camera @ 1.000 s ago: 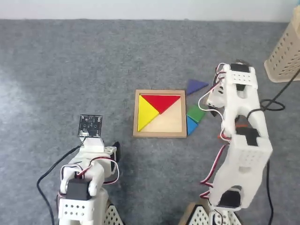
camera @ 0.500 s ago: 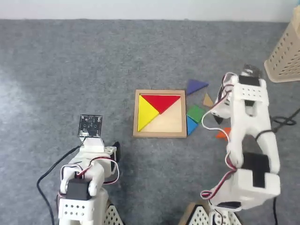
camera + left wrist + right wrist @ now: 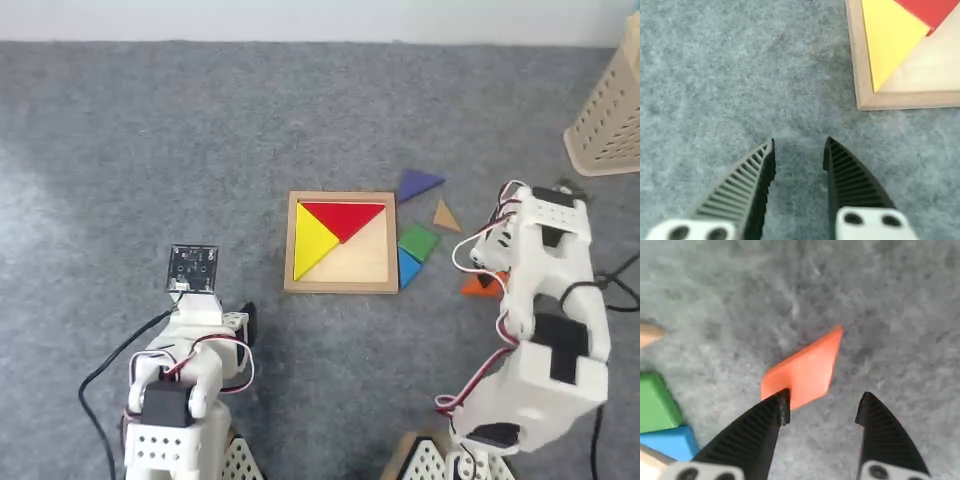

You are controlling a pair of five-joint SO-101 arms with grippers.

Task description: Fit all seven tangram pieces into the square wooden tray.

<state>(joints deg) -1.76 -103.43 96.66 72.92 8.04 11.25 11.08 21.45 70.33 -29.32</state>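
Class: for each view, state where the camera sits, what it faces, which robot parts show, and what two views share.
High view: fixed above, looking down on the table; left arm, right arm, wooden tray.
Left wrist view: on the left arm, facing down; left gripper open near a tray corner.
Right wrist view: on the right arm, facing down; right gripper open at the orange piece.
Shared: high and left wrist views show the yellow triangle.

Mottled grey is being shown by the carpet (image 3: 200, 130), pale wood by the tray (image 3: 340, 287), and single flat colours by the red triangle (image 3: 343, 217), yellow triangle (image 3: 312, 240), purple piece (image 3: 417, 182), green piece (image 3: 418, 241), blue piece (image 3: 407, 267), orange piece (image 3: 804, 369) and possibly unpainted tan piece (image 3: 445, 215).
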